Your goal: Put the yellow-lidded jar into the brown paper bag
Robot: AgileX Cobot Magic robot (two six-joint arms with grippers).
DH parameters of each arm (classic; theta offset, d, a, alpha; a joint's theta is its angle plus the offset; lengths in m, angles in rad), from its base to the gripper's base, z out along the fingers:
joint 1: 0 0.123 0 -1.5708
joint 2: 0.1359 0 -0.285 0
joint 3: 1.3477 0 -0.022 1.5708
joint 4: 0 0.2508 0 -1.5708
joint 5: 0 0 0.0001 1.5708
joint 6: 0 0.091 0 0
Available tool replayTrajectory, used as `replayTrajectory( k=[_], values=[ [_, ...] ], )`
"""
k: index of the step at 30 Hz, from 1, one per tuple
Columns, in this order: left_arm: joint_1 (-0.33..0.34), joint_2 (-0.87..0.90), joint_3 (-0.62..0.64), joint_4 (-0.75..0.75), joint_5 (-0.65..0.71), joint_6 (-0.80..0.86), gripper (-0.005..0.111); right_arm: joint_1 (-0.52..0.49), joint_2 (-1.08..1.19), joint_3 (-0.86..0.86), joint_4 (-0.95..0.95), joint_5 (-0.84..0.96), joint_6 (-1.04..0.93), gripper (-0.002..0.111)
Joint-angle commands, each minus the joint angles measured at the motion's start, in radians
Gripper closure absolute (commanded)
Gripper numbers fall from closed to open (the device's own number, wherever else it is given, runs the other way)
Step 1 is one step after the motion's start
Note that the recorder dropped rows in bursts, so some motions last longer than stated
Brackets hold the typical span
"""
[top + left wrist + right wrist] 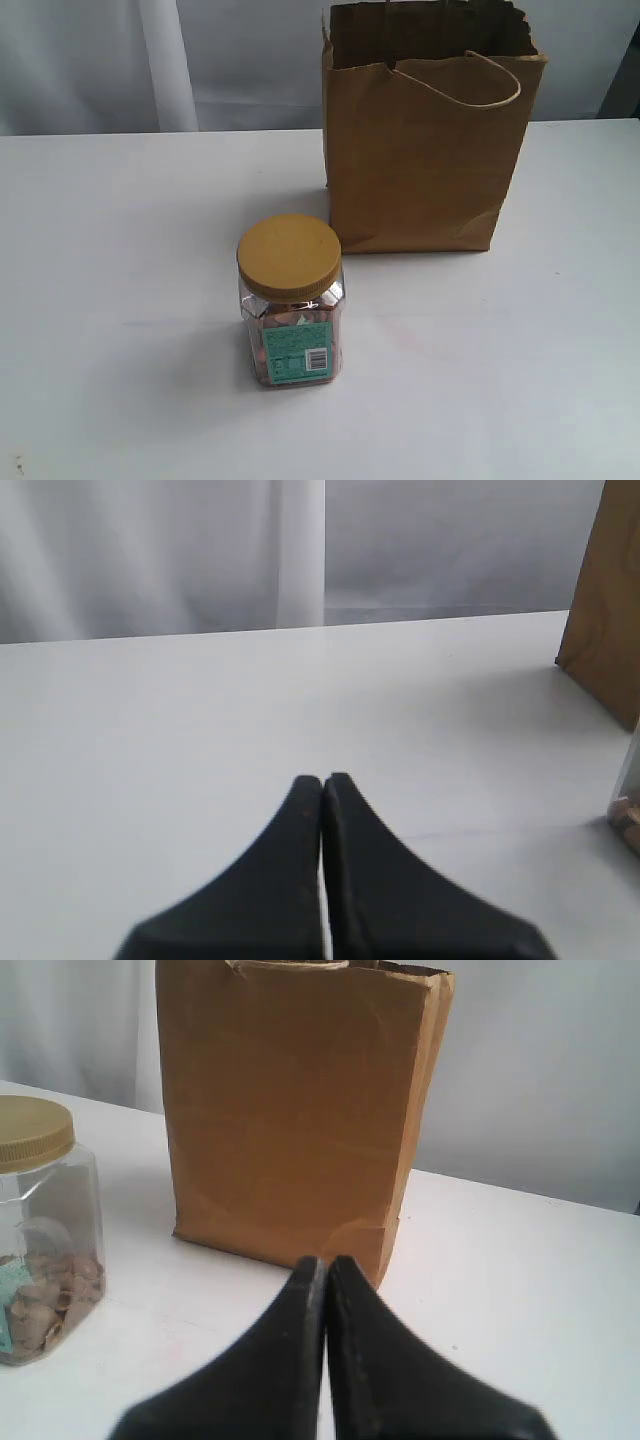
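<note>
Pinching fully together, left gripper [322,780] and right gripper [325,1262] clasp nothing; yellow-lidded jar [291,300] stands apart (untouched).

The bag [425,170] is plain brown. In front of the bag, the jar [290,318] is clear, with a mustard-yellow lid [289,257], orange-pink contents and a green label [292,350] with a black-and-white barcode [317,359]. The table [120,250] is white. Behind the bag, the backdrop [90,60] is pale grey. The left gripper [323,780] and the right gripper [322,1260] are black.

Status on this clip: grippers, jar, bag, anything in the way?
Left gripper shut, empty. Right gripper shut, empty. Yellow-lidded jar upright on table, untouched, apart from open brown paper bag. Nothing seen between them.
</note>
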Motion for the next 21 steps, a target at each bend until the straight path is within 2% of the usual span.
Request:
replayTrajectory(
  k=[1,16,21],
  values=[
    [-0.005,0.003,-0.002,-0.004,-0.009,-0.004,0.106,-0.009,-0.006,0.004,-0.007,0.003,0.0,0.108],
    [-0.005,0.003,-0.002,-0.004,-0.009,-0.004,0.106,-0.009,-0.006,0.004,-0.021,-0.002,-0.005,0.108],
    [-0.005,0.003,-0.002,-0.004,-0.009,-0.004,0.106,-0.009,-0.006,0.004,-0.02,-0.095,-0.003,0.108]
  ],
)
